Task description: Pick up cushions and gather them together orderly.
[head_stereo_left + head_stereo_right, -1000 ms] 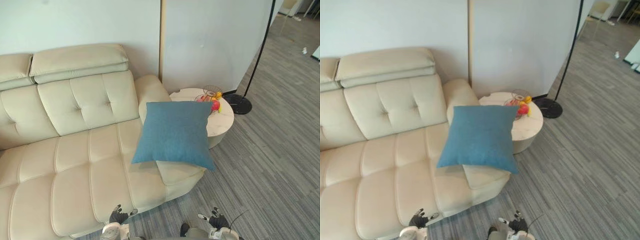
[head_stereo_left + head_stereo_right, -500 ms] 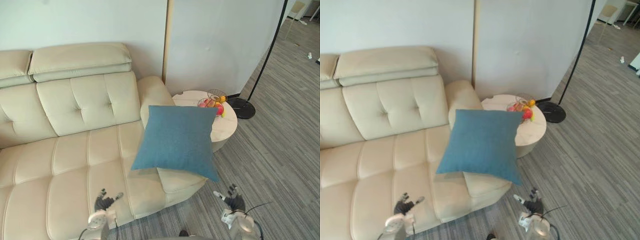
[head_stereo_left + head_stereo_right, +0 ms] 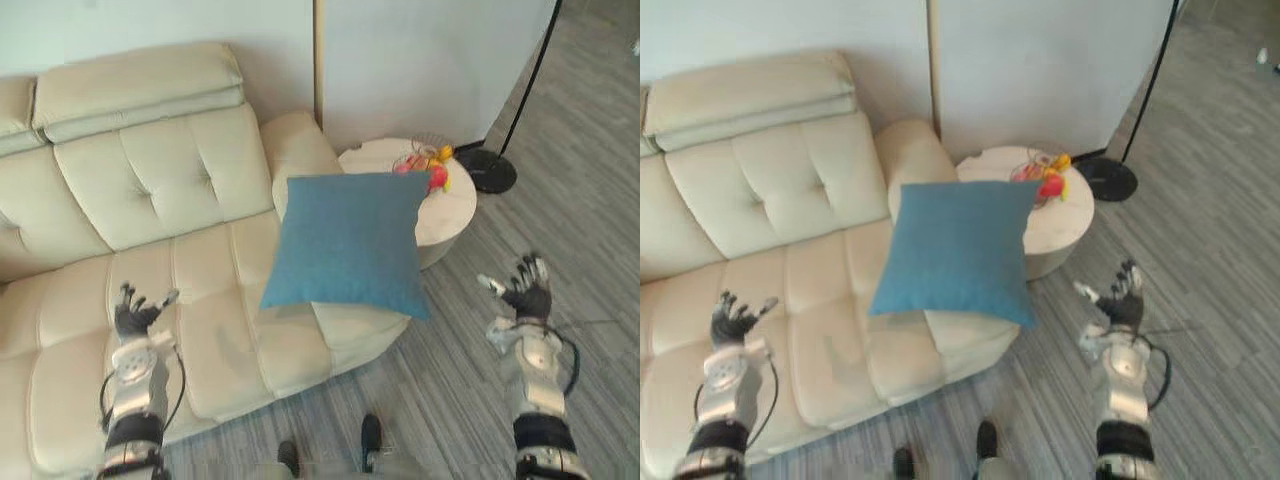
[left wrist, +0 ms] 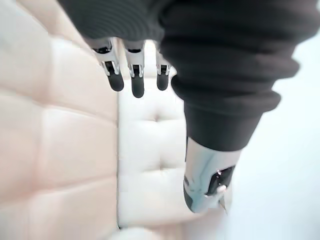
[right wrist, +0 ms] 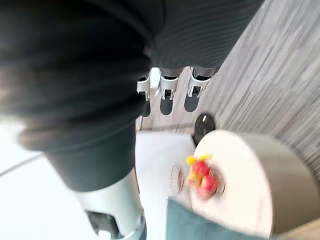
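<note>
matt woven cloth cushion (image 3: 348, 243) on smooth leather-like sofa (image 3: 150, 250).

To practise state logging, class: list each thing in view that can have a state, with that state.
blue cushion: propped tilted on the sofa's end, ungrasped
left hand: open, empty, over the sofa seat
right hand: open, empty, over the floor
fruit: resting on the round table

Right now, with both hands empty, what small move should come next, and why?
Probably bring both hands inward to the blue cushion. It rests untouched on the sofa; the left hand is open above the seat, the right hand open above the floor.
</note>
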Robot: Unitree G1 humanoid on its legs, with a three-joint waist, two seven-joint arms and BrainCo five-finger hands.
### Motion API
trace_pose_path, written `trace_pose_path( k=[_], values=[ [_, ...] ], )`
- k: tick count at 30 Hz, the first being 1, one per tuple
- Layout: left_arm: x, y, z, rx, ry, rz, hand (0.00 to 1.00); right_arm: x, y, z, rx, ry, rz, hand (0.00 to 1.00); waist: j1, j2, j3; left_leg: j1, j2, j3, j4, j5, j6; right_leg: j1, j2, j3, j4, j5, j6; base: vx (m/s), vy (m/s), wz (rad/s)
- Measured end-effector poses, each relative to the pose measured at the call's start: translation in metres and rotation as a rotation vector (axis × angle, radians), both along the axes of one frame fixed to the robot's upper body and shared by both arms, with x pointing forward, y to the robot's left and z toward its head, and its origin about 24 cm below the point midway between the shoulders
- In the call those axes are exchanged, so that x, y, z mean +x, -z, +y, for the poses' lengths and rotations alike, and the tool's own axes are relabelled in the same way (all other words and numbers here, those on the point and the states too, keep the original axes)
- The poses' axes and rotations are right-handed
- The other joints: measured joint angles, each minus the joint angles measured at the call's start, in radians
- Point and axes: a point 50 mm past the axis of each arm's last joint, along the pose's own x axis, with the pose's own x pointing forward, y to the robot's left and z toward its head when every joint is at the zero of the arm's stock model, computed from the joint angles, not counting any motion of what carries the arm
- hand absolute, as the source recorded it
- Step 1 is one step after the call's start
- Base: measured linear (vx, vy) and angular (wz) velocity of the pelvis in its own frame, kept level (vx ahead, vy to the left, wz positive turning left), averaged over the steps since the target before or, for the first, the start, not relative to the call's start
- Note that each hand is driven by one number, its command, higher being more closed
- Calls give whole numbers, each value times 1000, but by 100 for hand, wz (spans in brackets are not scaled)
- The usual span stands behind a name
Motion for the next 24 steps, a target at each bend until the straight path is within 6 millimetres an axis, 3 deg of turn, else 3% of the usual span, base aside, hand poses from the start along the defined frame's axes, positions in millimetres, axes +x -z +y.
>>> trace_pose_path(
  k=[7, 11, 20, 24],
  values=[
    [61, -71, -50, -2, 144, -190, 0, 47, -80, 46, 57, -151, -232, 0, 9, 8, 78, -114, 5, 19, 2, 39, -5, -150, -1, 12, 72, 8, -11, -59, -24, -3],
    [84, -92, -82, -26, 217, -205, 0, 67, -110, 69, 65, -219, -269, 0, 7, 11, 108, -178, 5, 40, 7, 45, -8, -233, -5, 23, 104, 6, -13, -16, 1, -7],
    [100, -125, -109, -26, 279, -255, 0, 78, -139, 82, 65, -232, -301, 0, 5, 24, 148, -243, 10, 73, 16, 54, -17, -298, -9, 22, 116, 6, -13, 2, 0, 0],
    [105, -146, -115, -12, 291, -295, 0, 81, -154, 85, 67, -229, -328, 0, 0, 24, 154, -300, 28, 164, 14, 62, -21, -369, -16, 23, 132, 6, -14, 2, -4, 3]
  ],
)
